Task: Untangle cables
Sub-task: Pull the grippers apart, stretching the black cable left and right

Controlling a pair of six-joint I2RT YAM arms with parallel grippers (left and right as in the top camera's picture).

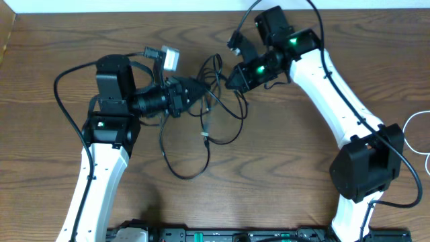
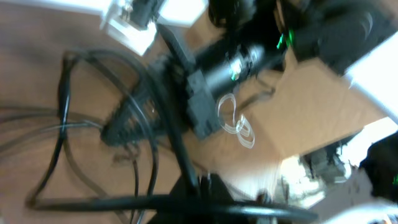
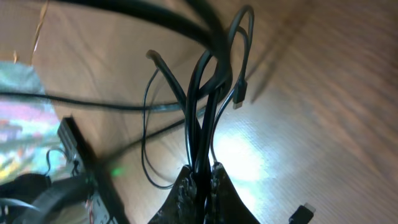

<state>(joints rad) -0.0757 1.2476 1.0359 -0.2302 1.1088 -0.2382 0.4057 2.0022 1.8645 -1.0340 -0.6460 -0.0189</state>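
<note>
Cables [image 3: 204, 81], about four black strands, one tangle, between right gripper's [image 3: 200, 177] pinched jaws.

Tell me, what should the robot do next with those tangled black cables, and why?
Probably the right gripper should ease back a little, away from the left gripper. It is pinched shut on several strands of the black cables, the two grippers sit close together, and the loops between them are bunched up. Pulling apart gently could open the tangle.
</note>
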